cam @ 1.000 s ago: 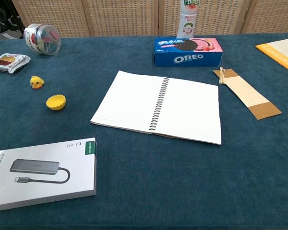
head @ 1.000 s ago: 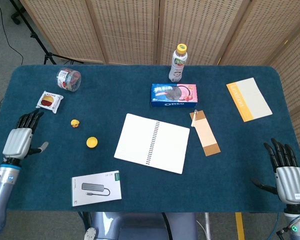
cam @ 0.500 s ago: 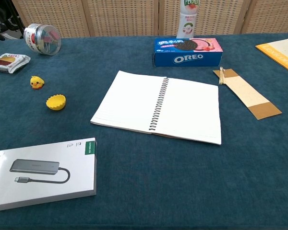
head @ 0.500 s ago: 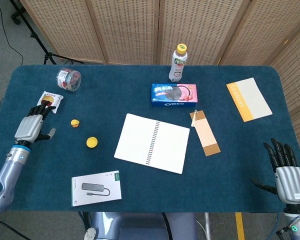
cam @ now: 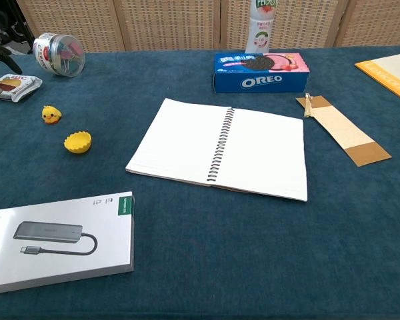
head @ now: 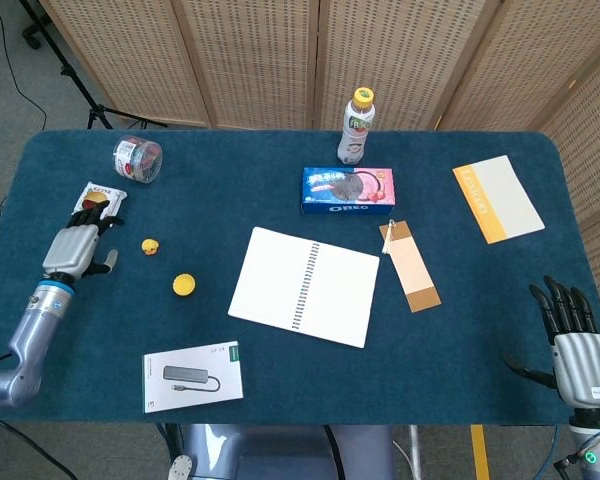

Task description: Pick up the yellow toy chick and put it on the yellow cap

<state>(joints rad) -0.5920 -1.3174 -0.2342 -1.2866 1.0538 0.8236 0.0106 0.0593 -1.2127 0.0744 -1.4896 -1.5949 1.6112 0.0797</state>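
Head view: the left hand [head: 77, 246] is over the table's [head: 280, 400] left side, fingers extended and apart, holding nothing. The yellow toy chick [head: 151, 246] lies just to the right of this hand, apart from it. The yellow cap [head: 184, 285] lies further right and nearer the robot, close to the chick but not touching it. A snack packet [head: 98, 199] lies partly under the fingertips. The right hand [head: 577, 350] is at the table's near right corner, fingers spread, empty, well apart from both task items.

Chest view: only dark fingertips of the left hand [cam: 1, 55] show at the left edge; its state cannot be read here. The chick [cam: 51, 115] sits to their right and nearer the camera, with the cap [cam: 78, 142], hollow side up, nearer still. The right hand is out of frame.
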